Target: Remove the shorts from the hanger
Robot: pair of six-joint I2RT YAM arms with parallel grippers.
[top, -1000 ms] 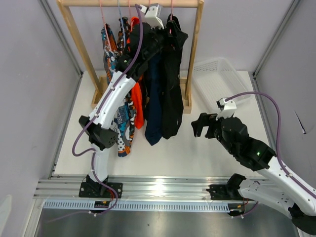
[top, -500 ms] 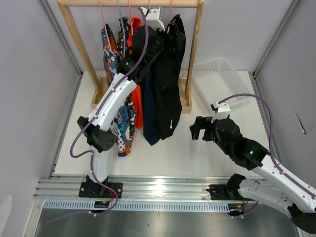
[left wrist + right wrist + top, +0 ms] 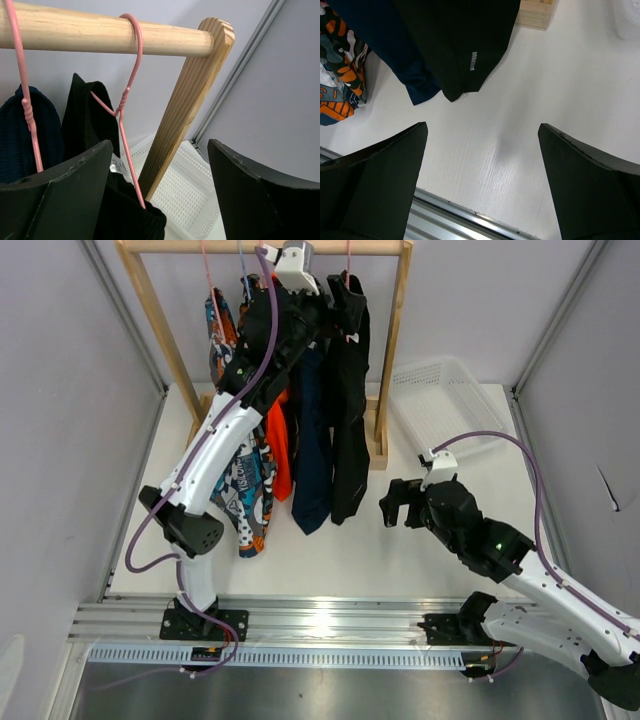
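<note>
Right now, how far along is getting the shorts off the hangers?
Done: nothing visible. The black shorts, navy shorts, orange shorts and printed pairs all hang from the rail.
In hand: the left gripper is open up by the black pair's pink hanger, gripping nothing. The right gripper is open, low over the table near the hems.
Left: every pair.

Wooden rack point(image 3: 394, 340) stands on white table point(image 3: 330, 550); white mesh basket point(image 3: 445, 405) beside its post.

white lettering on teal-orange graphic print shorts point(image 3: 250, 510), too small to read. small grey logo point(image 3: 473, 61) on black shorts point(image 3: 455, 35), illegible.
</note>
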